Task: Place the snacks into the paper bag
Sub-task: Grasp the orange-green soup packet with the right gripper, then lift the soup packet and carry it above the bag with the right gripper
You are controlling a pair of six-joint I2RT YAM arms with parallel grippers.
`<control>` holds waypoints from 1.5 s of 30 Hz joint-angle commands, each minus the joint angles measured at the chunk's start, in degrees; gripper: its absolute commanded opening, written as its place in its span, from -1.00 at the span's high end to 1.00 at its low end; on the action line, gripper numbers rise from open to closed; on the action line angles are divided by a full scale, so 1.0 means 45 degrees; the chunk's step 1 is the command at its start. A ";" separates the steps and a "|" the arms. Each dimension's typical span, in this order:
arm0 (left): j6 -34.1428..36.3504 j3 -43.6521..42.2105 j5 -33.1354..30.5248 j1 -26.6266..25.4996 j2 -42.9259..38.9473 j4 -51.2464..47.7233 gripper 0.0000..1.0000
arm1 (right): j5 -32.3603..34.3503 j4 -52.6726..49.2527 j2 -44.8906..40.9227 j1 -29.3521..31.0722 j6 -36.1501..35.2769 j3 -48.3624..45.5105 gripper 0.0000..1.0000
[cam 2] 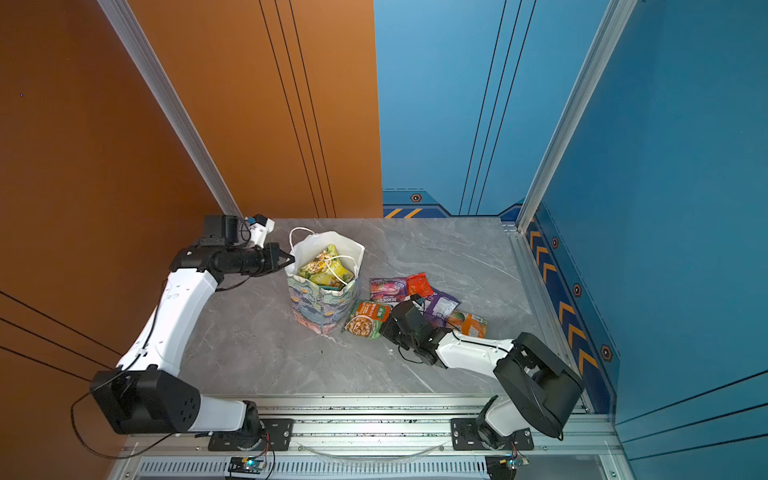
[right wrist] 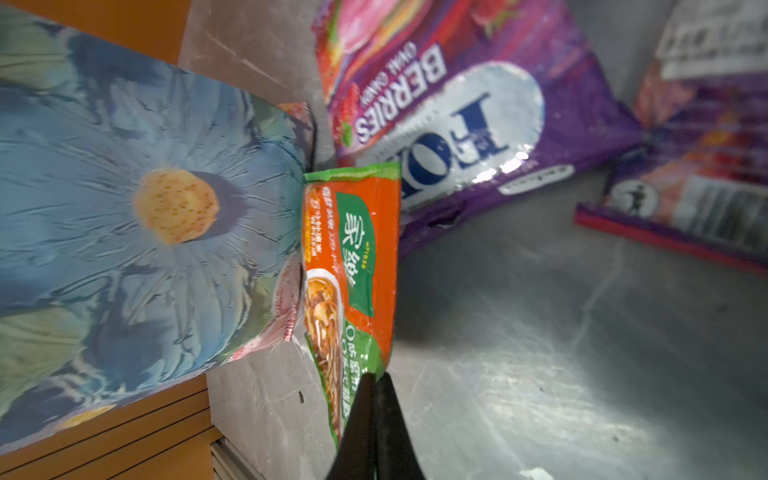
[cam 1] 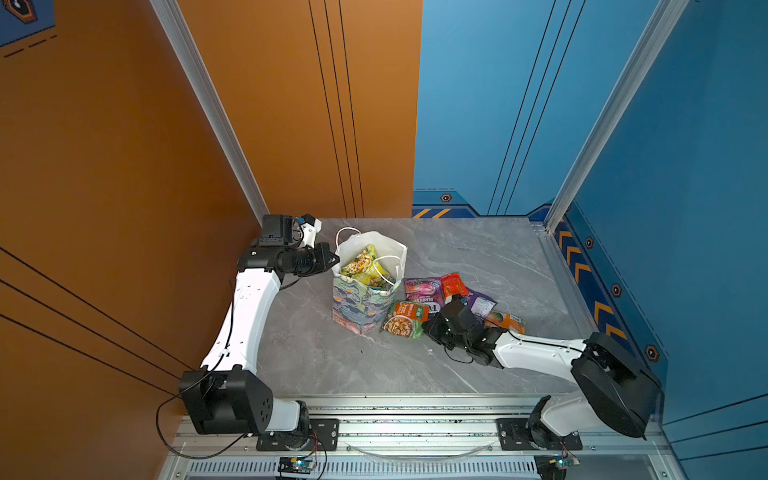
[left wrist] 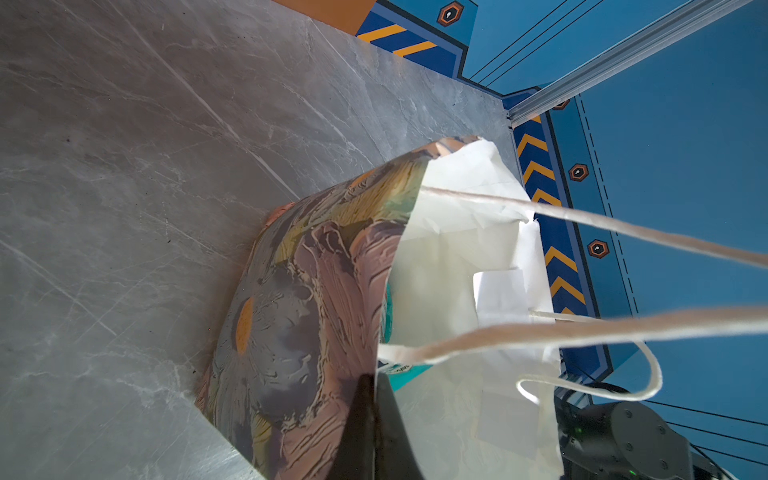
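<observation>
The paper bag [cam 1: 360, 305] [cam 2: 321, 305] stands upright and open on the table; yellow and green snacks [cam 1: 365, 266] lie inside. My left gripper [cam 1: 335, 261] [left wrist: 374, 380] is shut on the bag's left rim, one finger outside and one inside. To the right of the bag lies an orange-and-green snack packet [cam 1: 405, 319] [right wrist: 353, 257], its far edge against the bag [right wrist: 124, 208]. My right gripper [cam 1: 427, 322] [right wrist: 376, 376] is shut on that packet's near edge. Behind it lie a purple FOX'S packet [cam 1: 422, 291] [right wrist: 478, 120], a red one [cam 1: 454, 284], another purple one [cam 1: 481, 304] and an orange one [cam 1: 505, 321].
The grey marble table [cam 1: 478, 249] is walled in by an orange panel on the left and blue panels at the back and right. The bag's white cord handles [left wrist: 582, 328] hang loose across the left wrist view. A metal rail [cam 1: 415, 415] runs along the front edge.
</observation>
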 commanded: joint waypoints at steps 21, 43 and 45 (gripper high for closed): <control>-0.0204 -0.0191 0.0338 0.0141 -0.0523 0.0248 1.00 | 0.1557 -0.4952 -0.2683 -0.0188 -0.3241 0.3617 1.00; -0.0438 -0.0628 0.0541 0.0063 -0.0930 0.0351 1.00 | 0.0299 -0.6635 0.0260 -0.2170 -0.7594 1.2373 1.00; -0.0458 -0.0667 0.0560 0.0058 -0.0933 0.0345 1.00 | -0.0012 -0.6802 0.0708 -0.2195 -0.7722 1.3164 1.00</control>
